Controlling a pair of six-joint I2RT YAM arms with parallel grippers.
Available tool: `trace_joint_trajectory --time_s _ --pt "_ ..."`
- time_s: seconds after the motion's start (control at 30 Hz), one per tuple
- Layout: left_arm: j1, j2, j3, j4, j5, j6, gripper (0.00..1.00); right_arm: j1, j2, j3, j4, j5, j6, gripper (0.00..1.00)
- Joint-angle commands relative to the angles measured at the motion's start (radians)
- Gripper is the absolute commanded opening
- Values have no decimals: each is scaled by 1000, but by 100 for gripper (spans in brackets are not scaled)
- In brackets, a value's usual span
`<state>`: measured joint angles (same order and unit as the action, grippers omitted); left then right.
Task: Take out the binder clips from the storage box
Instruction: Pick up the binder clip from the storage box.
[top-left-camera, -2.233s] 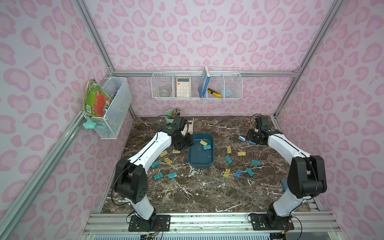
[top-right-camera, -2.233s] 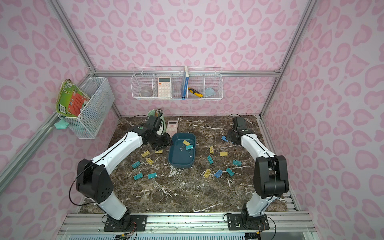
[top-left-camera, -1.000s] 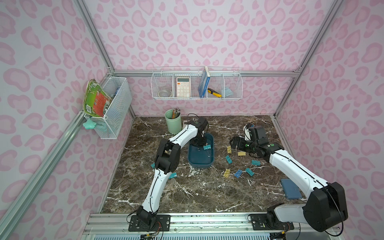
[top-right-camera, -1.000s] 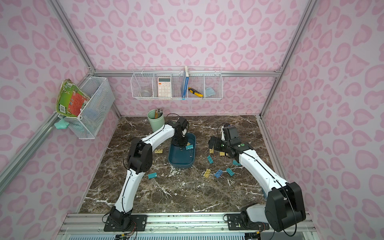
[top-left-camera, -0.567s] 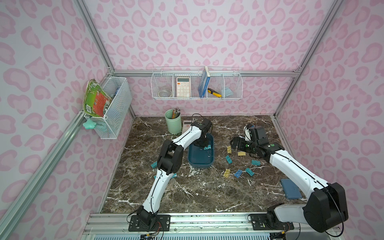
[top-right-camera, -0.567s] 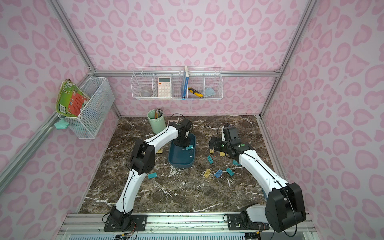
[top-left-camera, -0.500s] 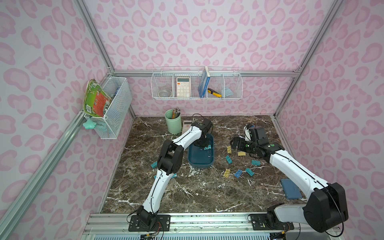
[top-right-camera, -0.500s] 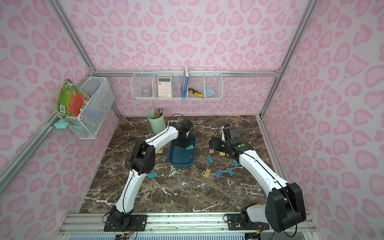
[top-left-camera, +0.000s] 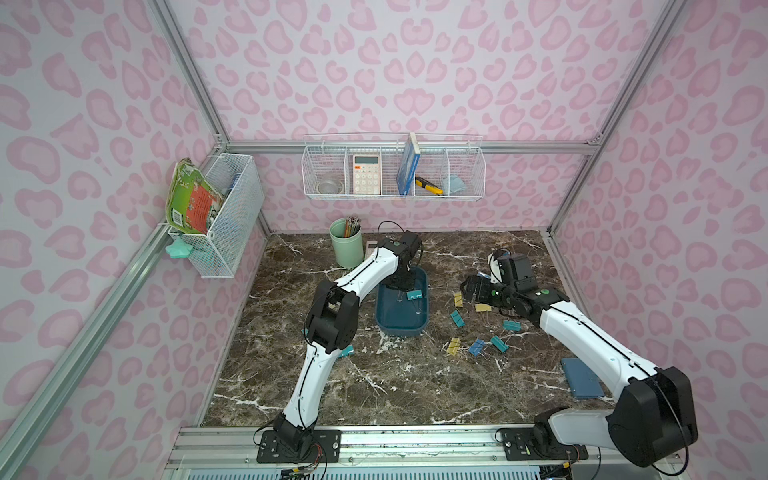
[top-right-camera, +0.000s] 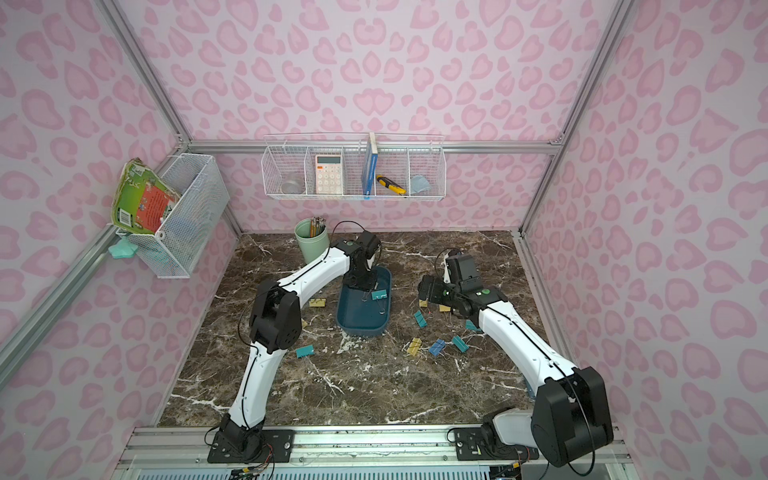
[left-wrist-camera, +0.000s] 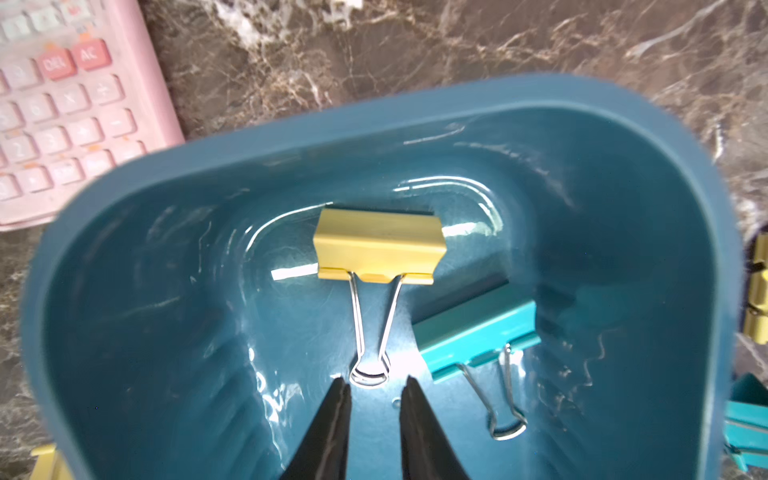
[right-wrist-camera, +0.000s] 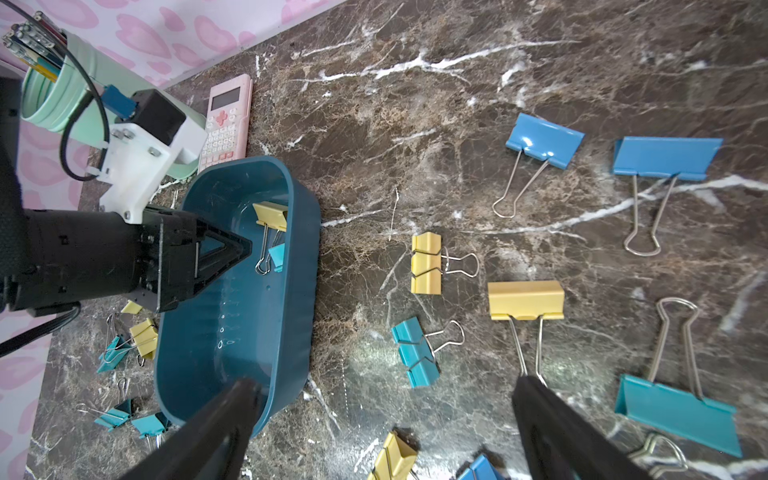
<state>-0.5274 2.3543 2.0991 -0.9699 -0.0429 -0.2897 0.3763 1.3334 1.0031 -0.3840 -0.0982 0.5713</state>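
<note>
The left pincer (left-wrist-camera: 376, 380), tips narrowly apart and empty, sits just short of the wire loop (left-wrist-camera: 356, 320) of the yellow clip (left-wrist-camera: 376, 243) inside the storage box (left-wrist-camera: 166, 249). That thin wire may slip free on closing, shoving the clip into the teal clip (left-wrist-camera: 478, 336).

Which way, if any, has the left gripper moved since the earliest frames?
Yes: the left gripper went from beside the green cup rightward into the storage box.

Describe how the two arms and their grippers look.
The left arm and right arm have white tubular links, bulky black joint housings and thin black cables. The left gripper and right gripper are black, with tapering pointed fingers.
</note>
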Motion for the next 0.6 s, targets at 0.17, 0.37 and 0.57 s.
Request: trace_joint_trajectory --time_s 0.17,0.37,0.57 --pt "11 84 50 -24 -26 -11 25 1 6 12 -4 -1 -8 99" --pt "14 136 82 -38 -27 -8 25 0 7 17 -10 -2 -9 99" --pt "11 173 82 -49 -10 -33 10 1 15 25 -8 -6 -10 99"
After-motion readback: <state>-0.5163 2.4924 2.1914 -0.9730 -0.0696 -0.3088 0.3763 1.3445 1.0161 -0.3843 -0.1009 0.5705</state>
